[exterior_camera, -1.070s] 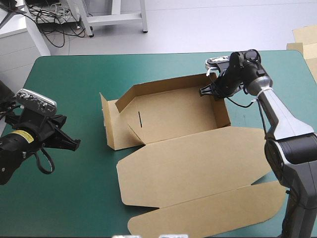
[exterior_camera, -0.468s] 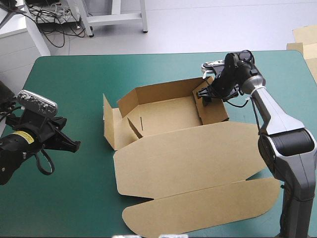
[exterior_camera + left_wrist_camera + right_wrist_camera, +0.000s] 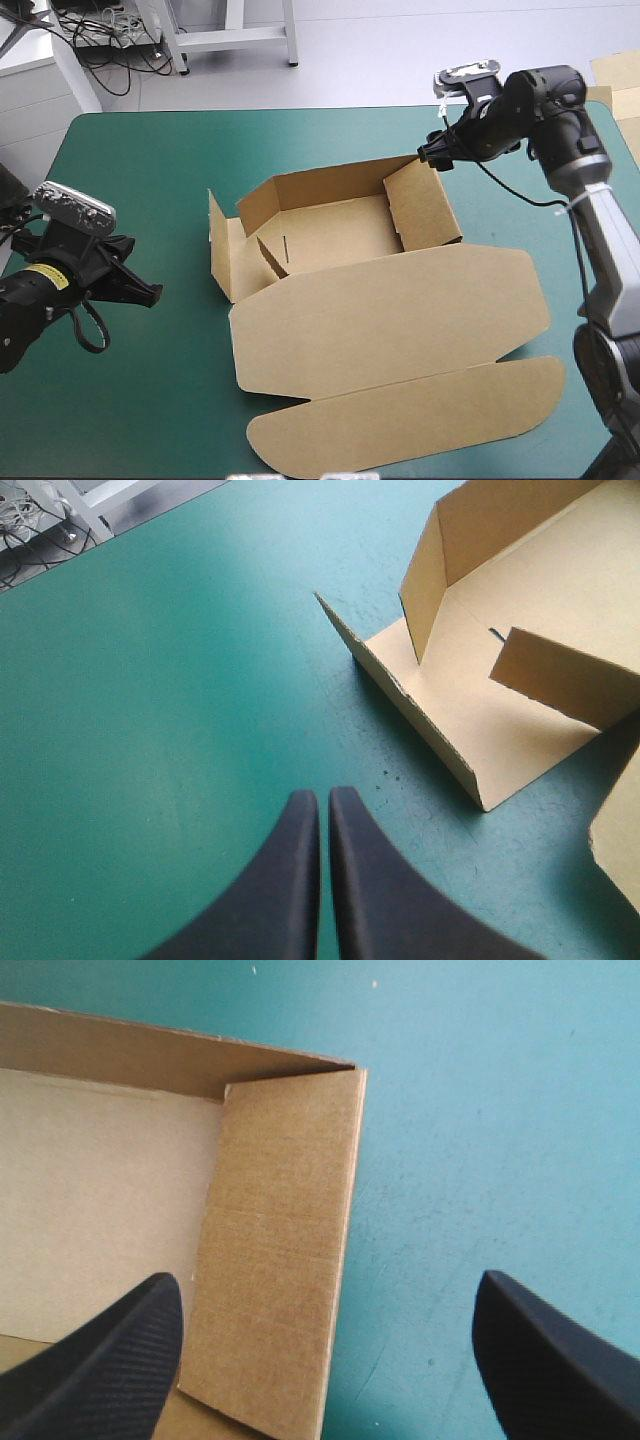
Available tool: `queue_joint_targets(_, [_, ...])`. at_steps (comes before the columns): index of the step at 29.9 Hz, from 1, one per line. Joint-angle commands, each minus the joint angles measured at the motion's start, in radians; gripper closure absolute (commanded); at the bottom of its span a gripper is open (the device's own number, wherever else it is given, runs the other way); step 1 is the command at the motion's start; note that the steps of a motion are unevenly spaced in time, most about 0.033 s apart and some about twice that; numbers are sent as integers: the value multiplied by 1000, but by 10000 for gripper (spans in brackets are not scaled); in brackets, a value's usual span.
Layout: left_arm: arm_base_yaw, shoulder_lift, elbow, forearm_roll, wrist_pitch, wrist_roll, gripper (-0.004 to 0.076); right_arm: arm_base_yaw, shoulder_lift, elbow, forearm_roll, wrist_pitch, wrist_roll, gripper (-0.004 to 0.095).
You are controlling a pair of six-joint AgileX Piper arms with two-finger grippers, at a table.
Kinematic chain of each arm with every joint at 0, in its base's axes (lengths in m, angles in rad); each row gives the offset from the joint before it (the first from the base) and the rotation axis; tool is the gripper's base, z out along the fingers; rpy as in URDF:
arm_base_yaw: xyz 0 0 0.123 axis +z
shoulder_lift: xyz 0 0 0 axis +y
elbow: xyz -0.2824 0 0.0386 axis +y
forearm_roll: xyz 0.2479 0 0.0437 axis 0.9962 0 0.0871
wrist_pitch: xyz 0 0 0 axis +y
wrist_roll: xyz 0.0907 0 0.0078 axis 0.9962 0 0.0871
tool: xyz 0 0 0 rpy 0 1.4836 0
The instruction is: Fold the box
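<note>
Box, a single brown tray with its lid flat, lies mid-desk. Two end effectors: left end effector pressed together near its left flap, right end effector spread wide over its far right corner.

Box mid-table, slightly toward the far side. Tray part lies far; lid lies flat on the table on the near side, its tuck flap nearest the near edge. Left end flap stands out to the left of the tray; small inner flap sits inside the tray just right of it. Right end wall stands at the tray's right end. Right gripper is above the tray's far right corner, apart from it. Left gripper is near the table's left edge, well apart from the box and left of it. More board lies past the table's far right corner.
</note>
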State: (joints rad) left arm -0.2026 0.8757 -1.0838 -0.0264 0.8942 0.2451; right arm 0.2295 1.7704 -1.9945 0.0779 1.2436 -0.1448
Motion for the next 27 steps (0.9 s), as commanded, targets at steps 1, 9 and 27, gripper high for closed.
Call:
queue_joint_targets(1, [1, -10, -26, -8, -59, -9, 708, -3, -141, -35, -5, 11, -26, 169])
queue_joint_targets(9, [1, -10, -26, -8, -59, -9, 708, -3, -197, -27, -5, 11, -32, 169])
queue_joint_targets(27, [1, -10, -26, -27, -55, -9, 708, -3, 142, -11, 47, 11, -28, 171])
